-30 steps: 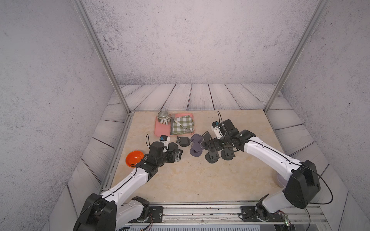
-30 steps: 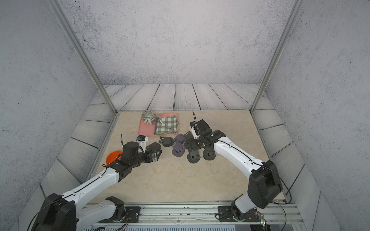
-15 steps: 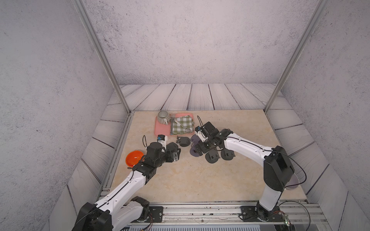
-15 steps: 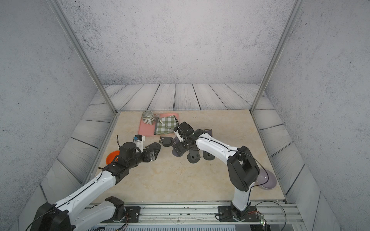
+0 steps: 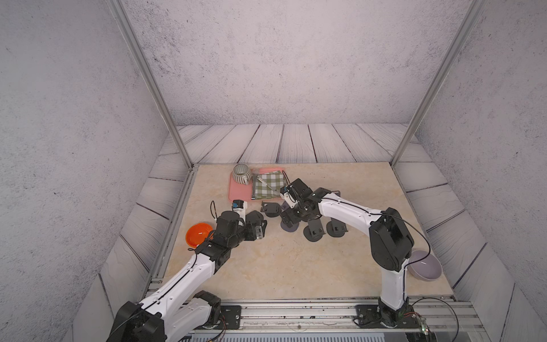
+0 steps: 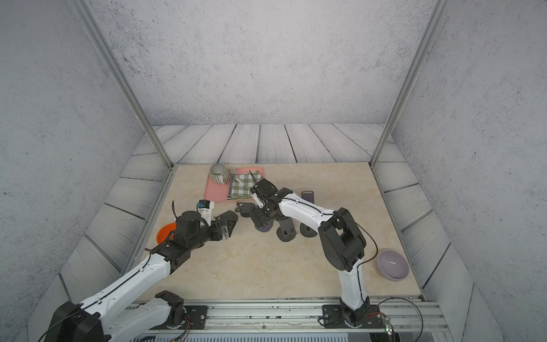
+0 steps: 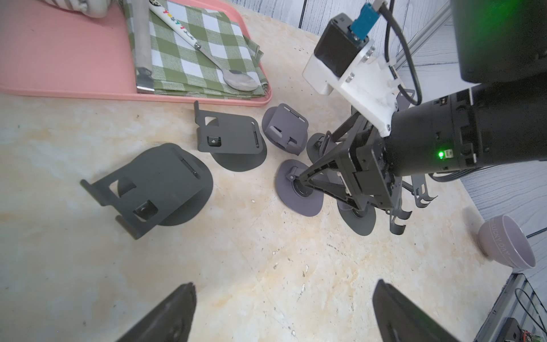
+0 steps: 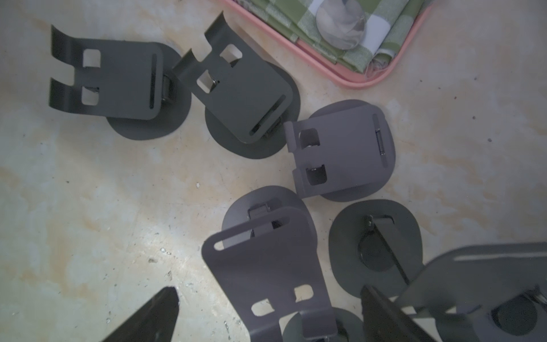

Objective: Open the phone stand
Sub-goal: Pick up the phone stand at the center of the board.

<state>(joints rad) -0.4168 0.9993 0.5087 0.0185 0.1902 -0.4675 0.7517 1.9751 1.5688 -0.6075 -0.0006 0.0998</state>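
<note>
Right arm (image 5: 346,207) has swung in over the phone stands (image 5: 315,231).
Left gripper (image 7: 283,284) waits nearer, fingers spread, empty; right gripper (image 5: 292,218), fingers open, straddles the lilac phone stand (image 8: 260,266) on the tabletop (image 5: 281,266), short of the pink tray (image 5: 239,192). Pinch its plate edge, lift slowly.

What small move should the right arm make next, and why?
Probably lower the right gripper and close it on the raised plate of the purple-grey phone stand. Its jaws stand open on either side of that plate and grip nothing yet. The left gripper is open too and holds nothing.
</note>
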